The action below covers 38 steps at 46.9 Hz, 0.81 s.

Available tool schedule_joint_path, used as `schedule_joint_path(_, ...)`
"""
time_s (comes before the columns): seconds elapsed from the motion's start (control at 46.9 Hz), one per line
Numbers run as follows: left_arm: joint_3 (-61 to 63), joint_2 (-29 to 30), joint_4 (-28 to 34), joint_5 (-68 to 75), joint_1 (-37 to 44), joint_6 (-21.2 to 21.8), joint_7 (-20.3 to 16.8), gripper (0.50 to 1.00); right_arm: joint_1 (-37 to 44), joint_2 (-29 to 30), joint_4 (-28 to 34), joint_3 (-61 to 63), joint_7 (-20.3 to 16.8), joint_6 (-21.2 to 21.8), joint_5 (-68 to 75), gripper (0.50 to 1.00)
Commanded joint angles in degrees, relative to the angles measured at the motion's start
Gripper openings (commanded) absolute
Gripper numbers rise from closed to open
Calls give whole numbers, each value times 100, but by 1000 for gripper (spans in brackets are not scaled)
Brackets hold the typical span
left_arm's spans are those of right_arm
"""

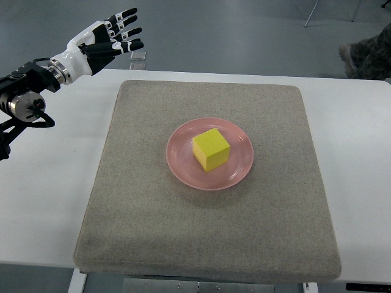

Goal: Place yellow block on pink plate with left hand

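Observation:
A yellow block (211,149) rests in the middle of the pink plate (180,163), which sits near the centre of a grey felt mat (140,207). My left hand (116,35) hovers at the far left, above the table's back edge, well away from the plate. Its fingers are stretched out and hold nothing. The left arm enters from the picture's left edge. No right hand shows.
The mat lies on a white table (43,195). Beyond the back edge is grey floor, with a small clear object (138,57) just past the table. At the top right are chair legs (311,15) and part of a person (369,56).

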Motion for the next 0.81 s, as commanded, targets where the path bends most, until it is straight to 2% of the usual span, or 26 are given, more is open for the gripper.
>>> schedule_joint_path(0.0,-1,-14,101,-621,3,-392,335,994,0,0,5,0,0,35,0,924)
schedule_joint_path(0.128,-36,-23,171,-1447,3,-489,1108,996,0,0,14,0,0,44,0,924)
schedule_joint_path(0.384,-343,-32,426,-2590,99,-542,2076,996,0,0,84,-9,0,62,-53,924)
schedule_joint_path(0.555,-554,-40,426,-2626,293,-533,2217,996,0,0,84,-9,0,62,-53,924)
schedule_joint_path(0.79,-563,-93,426,-2573,381,-498,2208,996,0,0,93,0,0,53,-35,924)
